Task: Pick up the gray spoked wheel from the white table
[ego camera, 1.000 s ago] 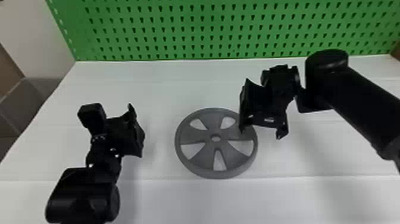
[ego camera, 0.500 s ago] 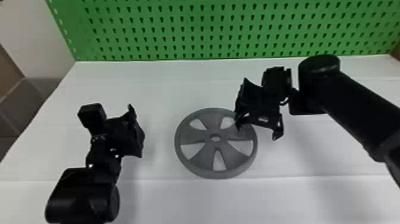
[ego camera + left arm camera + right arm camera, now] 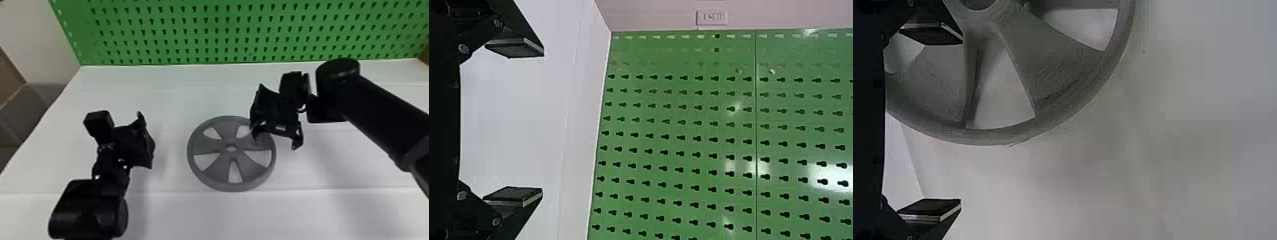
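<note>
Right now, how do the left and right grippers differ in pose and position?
Position: the left gripper is off to the left of the gray spoked wheel; the right gripper overlaps the wheel's far right part in the head view.
Aim: the left gripper faces the green pegboard, while the right gripper faces down toward the white table and wheel.
Shared: both are black, open and not gripping the wheel.

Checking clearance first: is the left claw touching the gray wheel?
Apart. The head view shows bare white table between the left claw and the wheel.
</note>
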You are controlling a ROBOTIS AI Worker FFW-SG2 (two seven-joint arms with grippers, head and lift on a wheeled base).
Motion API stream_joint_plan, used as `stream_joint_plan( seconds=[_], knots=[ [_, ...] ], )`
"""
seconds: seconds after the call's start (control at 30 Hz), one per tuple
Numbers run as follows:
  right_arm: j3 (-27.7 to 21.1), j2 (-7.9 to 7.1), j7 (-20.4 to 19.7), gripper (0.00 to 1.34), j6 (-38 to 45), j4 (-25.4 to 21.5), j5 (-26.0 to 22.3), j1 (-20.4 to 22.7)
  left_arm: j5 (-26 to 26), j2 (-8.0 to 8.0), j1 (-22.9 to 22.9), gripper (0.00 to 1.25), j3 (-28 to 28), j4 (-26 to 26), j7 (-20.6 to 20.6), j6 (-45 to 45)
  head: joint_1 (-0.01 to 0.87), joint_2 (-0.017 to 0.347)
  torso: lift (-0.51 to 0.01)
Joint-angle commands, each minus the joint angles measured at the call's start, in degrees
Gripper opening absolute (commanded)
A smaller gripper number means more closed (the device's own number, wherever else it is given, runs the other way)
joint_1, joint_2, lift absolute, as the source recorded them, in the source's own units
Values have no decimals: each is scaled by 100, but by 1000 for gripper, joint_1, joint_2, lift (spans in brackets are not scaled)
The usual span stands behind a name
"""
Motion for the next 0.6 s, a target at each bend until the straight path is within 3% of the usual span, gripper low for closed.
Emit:
stream_joint_plan(
  seconds=[0.0,0.17,0.57],
  knots=[
    [253,-2,2,1195,8,-17,-35,-8,-5,0,-8,970,0,5,0,0,834,83,-64],
    [464,-2,2,1195,-1,-26,-149,-17,-13,0,-8,970,0,5,0,0,834,83,-64],
    [367,-11,28,1195,-71,-26,-246,-17,-13,0,-16,970,-9,23,0,0,834,83,-64]
  ],
)
